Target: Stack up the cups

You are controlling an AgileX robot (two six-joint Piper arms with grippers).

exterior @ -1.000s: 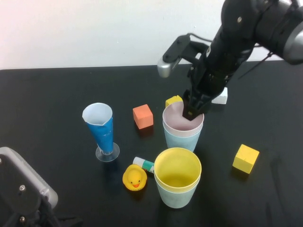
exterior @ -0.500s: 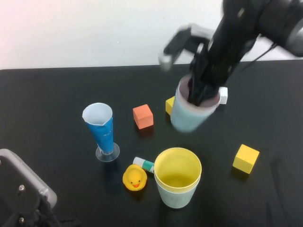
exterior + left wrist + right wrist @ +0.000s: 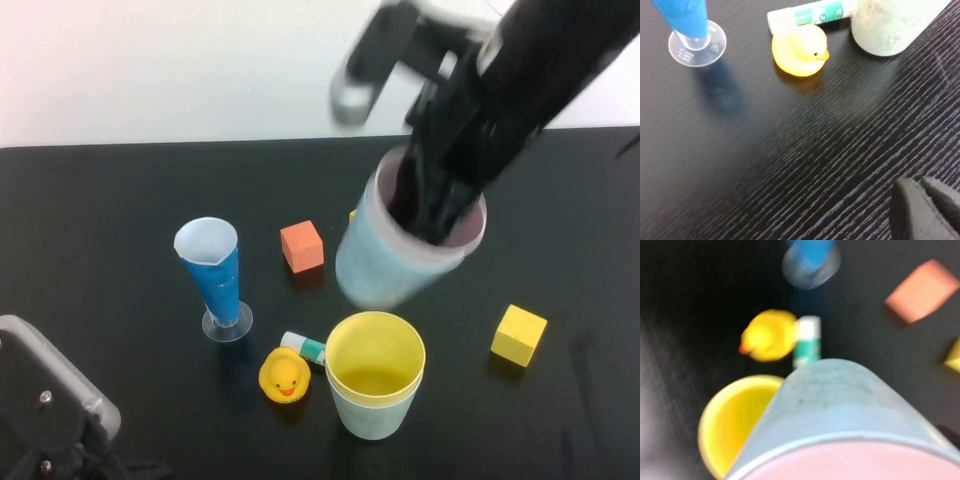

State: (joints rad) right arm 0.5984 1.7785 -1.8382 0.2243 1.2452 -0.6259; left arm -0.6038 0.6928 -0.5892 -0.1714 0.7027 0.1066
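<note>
Left gripper [image 3: 925, 207] parked low at near edge, jaws closed, empty. Yellow tapered plastic cup nested in pale green cup [image 3: 375, 385] standing on black wood-grain table [image 3: 110, 200]. Beyond, aloft: right gripper [image 3: 432, 215] clamping pink-in-light-blue cup pair [image 3: 400, 250] by rim. Next: centre over yellow cup, lower. White wall [image 3: 160, 60] behind.
</note>
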